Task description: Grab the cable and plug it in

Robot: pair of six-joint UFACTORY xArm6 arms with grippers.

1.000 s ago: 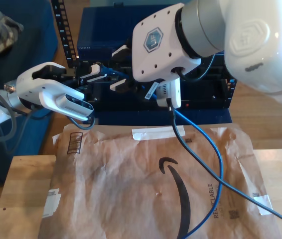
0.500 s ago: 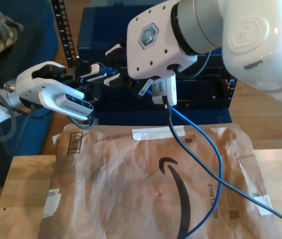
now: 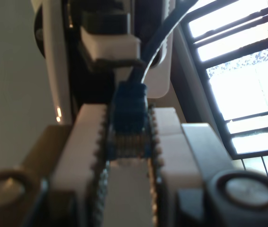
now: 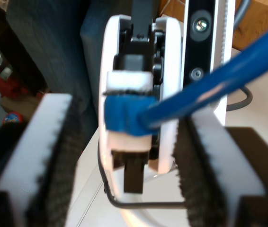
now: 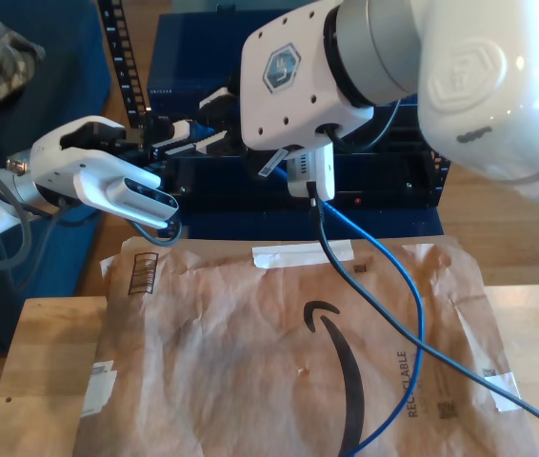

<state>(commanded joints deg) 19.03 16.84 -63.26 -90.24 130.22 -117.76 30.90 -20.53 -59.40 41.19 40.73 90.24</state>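
The cable is thin and bright blue. It runs across the brown mailer and up behind the big white arm on the exterior view's right. Its plug sits between the toothed white pads of my first gripper, which is shut on it. In the exterior view my first gripper reaches in from the left, in front of the dark rack. My second gripper faces it, open. In the second wrist view, the cable passes between my second gripper's wide-apart fingers, just behind the plug.
A brown paper mailer covers the wooden table. A dark blue box with black rack gear stands behind the grippers. A black cable hangs from the second arm across the mailer. A blue sofa fills the exterior view's left.
The second arm has moved toward the exterior view's left, bringing its open fingers around the cable close to the first gripper. The first gripper has stayed put, holding the plug.
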